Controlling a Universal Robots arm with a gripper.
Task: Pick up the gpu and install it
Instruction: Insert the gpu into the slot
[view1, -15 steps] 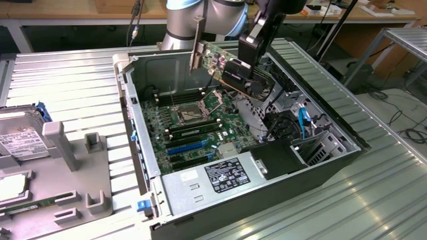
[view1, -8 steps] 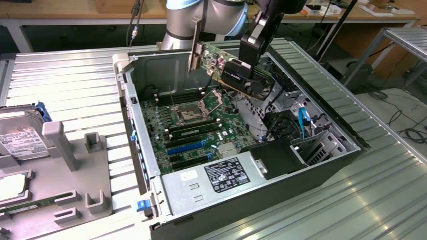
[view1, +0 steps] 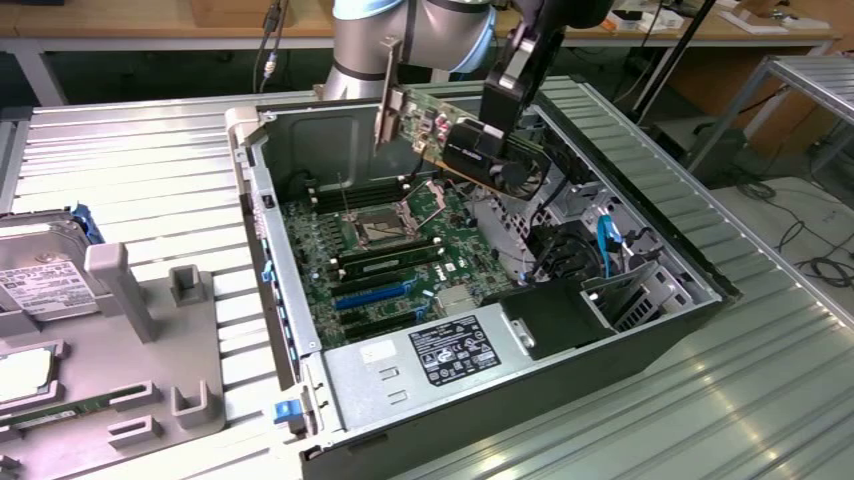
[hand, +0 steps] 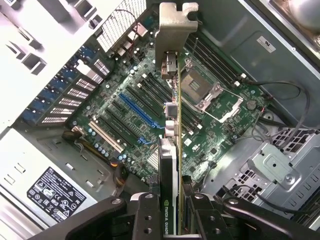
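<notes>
In the exterior view, the arm's one black metal gripper (view1: 501, 115) is clamped on the single gpu (view1: 467, 150). This thin dark-green card, with one round black fan (view1: 515, 172) and one flat silver bracket (view1: 391, 100), hangs tilted over the open grey sheet-metal computer case (view1: 267, 250). It sits toward one o'clock of the green motherboard (view1: 387, 235), and one boxy silver hard drive (view1: 40, 285) lies well apart at nine o'clock. In the wrist view, the gpu (hand: 172, 150) shows edge-on between two matte black fingers (hand: 147, 212), its notched bracket above the motherboard's ribbed slots.
</notes>
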